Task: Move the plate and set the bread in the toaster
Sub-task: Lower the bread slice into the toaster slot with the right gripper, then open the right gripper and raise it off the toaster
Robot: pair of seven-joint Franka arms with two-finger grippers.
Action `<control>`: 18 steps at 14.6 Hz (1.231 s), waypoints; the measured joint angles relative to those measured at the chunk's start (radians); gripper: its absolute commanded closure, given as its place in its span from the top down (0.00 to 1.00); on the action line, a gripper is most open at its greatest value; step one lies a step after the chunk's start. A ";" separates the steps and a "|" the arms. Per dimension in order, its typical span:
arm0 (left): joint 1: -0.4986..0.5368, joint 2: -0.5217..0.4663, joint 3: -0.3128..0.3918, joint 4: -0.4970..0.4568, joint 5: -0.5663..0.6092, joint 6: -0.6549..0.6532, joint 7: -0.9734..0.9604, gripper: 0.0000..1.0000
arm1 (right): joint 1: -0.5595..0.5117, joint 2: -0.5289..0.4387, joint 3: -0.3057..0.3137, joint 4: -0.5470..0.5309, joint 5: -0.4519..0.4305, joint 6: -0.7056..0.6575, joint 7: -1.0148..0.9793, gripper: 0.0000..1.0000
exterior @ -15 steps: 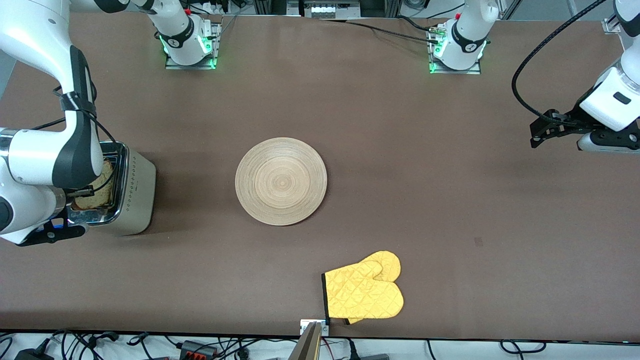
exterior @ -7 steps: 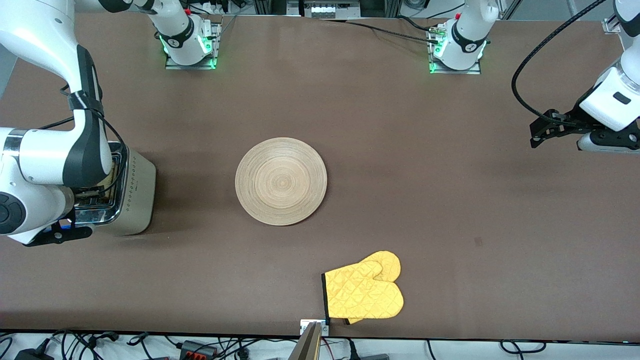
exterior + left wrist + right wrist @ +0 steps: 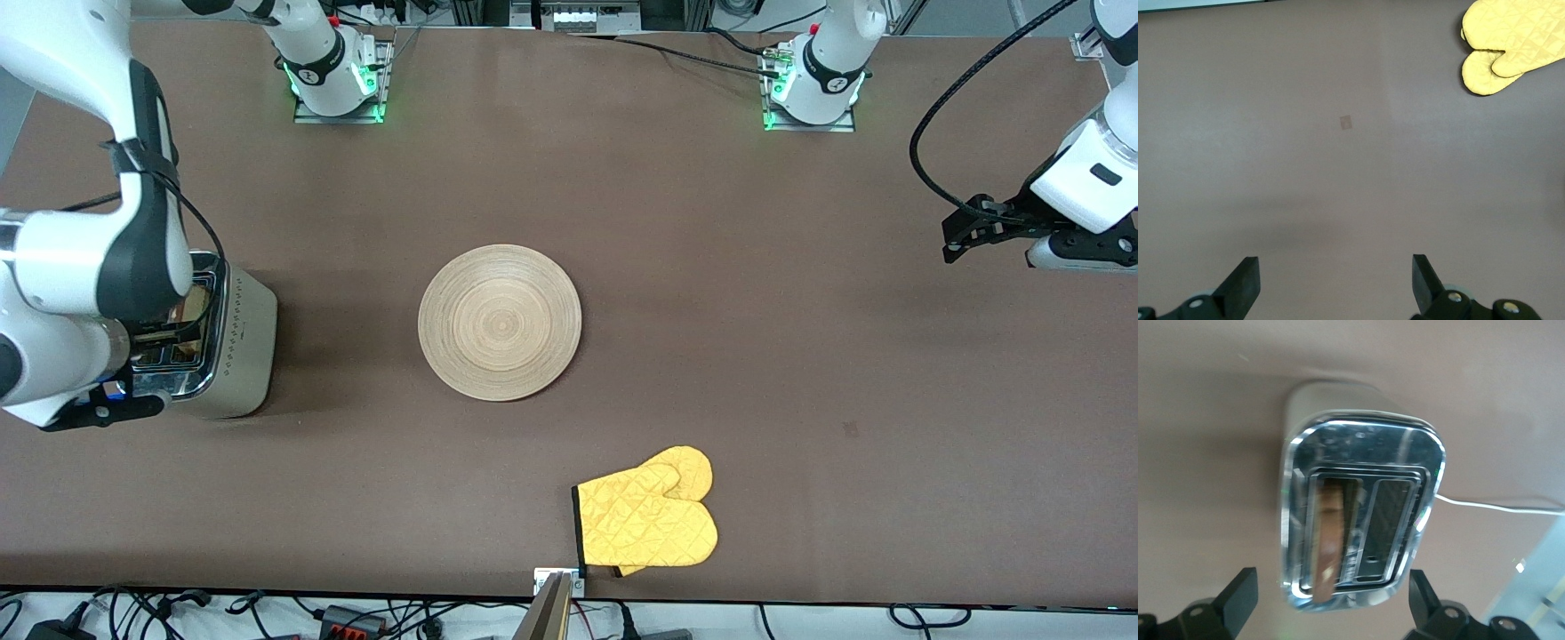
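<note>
The toaster [image 3: 242,342] stands at the right arm's end of the table. In the right wrist view its chrome top [image 3: 1361,447] shows two slots, and the bread [image 3: 1329,540] stands on edge in one of them. My right gripper [image 3: 1331,597] hangs open right above the toaster, touching nothing; in the front view the arm hides its fingers. The empty wooden plate [image 3: 500,322] lies at the table's middle. My left gripper [image 3: 1333,283] is open and empty, held in the air over bare table at the left arm's end, where that arm waits.
A yellow oven mitt [image 3: 649,520] lies near the table's front edge, nearer to the camera than the plate; it also shows in the left wrist view [image 3: 1511,40]. The toaster's white cord [image 3: 1498,505] runs off the table edge.
The bread stood high out of the toaster a second ago and has sunk into the slot. The right arm has risen a little above the toaster. The left arm has not moved.
</note>
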 measured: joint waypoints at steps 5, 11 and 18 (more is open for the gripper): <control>0.000 0.000 0.000 0.000 0.000 0.000 0.000 1.00 | -0.019 -0.077 -0.008 0.010 0.213 0.015 0.002 1.00; 0.000 0.000 0.000 0.000 0.000 0.000 0.000 1.00 | -0.020 -0.158 -0.006 0.024 0.225 0.010 0.065 1.00; 0.000 0.000 0.000 0.000 0.000 0.000 0.000 1.00 | -0.056 -0.200 -0.008 0.019 0.225 -0.027 0.072 1.00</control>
